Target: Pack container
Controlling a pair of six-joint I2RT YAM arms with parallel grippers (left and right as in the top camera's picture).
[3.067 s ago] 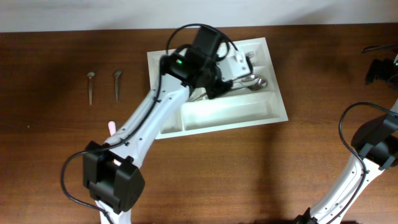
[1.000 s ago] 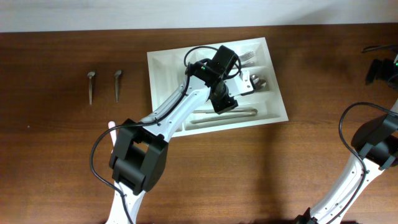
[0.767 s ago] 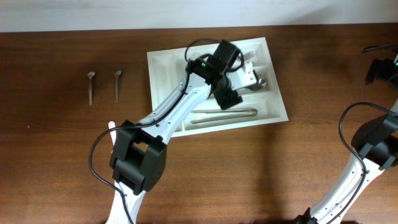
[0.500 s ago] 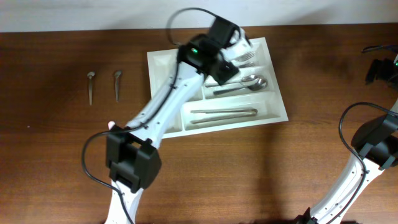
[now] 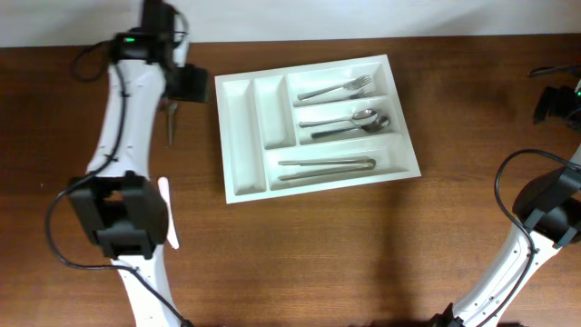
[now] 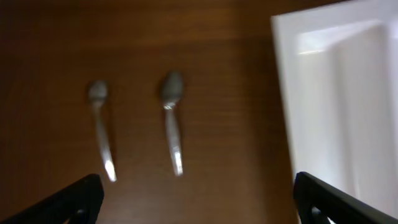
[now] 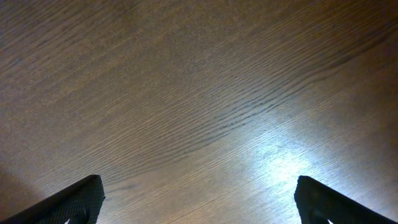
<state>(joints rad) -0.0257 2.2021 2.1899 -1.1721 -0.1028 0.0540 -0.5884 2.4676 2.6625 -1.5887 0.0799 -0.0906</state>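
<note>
The container (image 5: 250, 109) is a white compartmented tray at the table's middle back. It holds forks (image 5: 336, 89) in the top long slot, spoons (image 5: 349, 120) in the middle one and a long utensil (image 5: 325, 164) in the bottom one. Left of it, two small spoons (image 6: 171, 121) (image 6: 99, 127) lie side by side on the wood. My left gripper (image 6: 199, 211) hovers open above them, empty, with the container's edge (image 6: 292, 93) to its right. My right gripper (image 7: 199, 208) stands open over bare wood at the far right (image 5: 552, 103).
The left arm (image 5: 123, 136) stretches along the table's left side and covers one small spoon in the overhead view. A pale strip (image 5: 168, 213) lies beside its base. Dark cables (image 5: 549, 70) sit at the back right corner.
My left gripper opened over the container, then swung far left to above the two small spoons. The long utensil stays in the bottom slot. The right arm has not moved.
</note>
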